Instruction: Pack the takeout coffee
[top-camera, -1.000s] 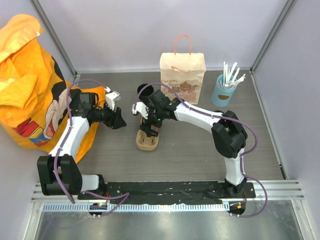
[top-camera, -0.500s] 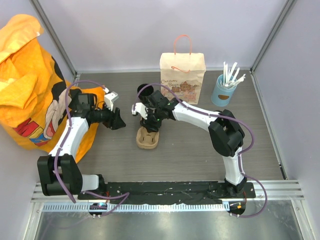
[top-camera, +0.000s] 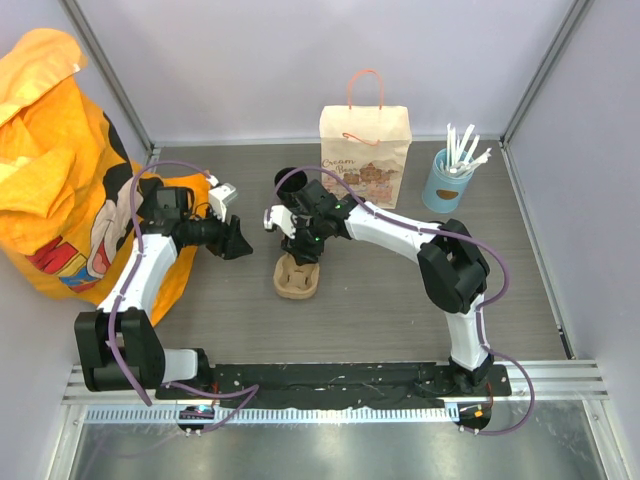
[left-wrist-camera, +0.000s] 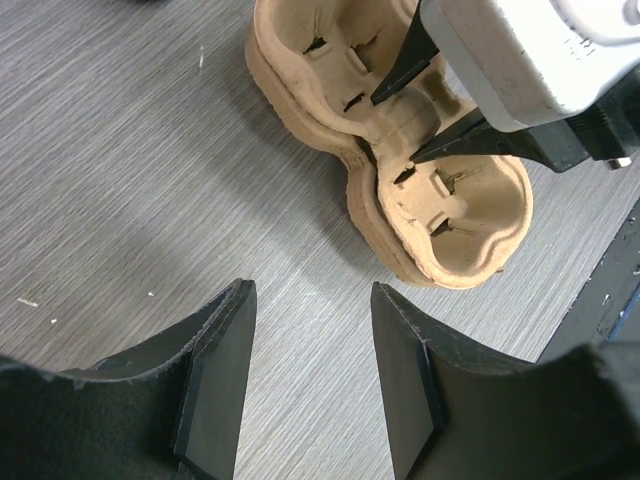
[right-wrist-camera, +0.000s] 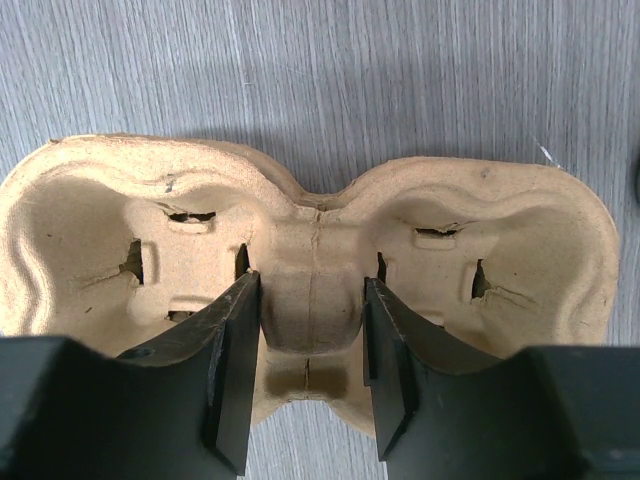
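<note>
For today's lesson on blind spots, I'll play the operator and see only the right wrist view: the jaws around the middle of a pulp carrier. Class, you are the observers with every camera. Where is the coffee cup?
Observer: The black coffee cup sits just beyond the pulp carrier, on the far side of the right gripper.
Operator: And the bag?
Observer: The paper bag stands upright farther back, to the cup's right in the top view.
Operator: Is the left arm free?
Observer: The left gripper hovers open beside the carrier, holding nothing.
</note>
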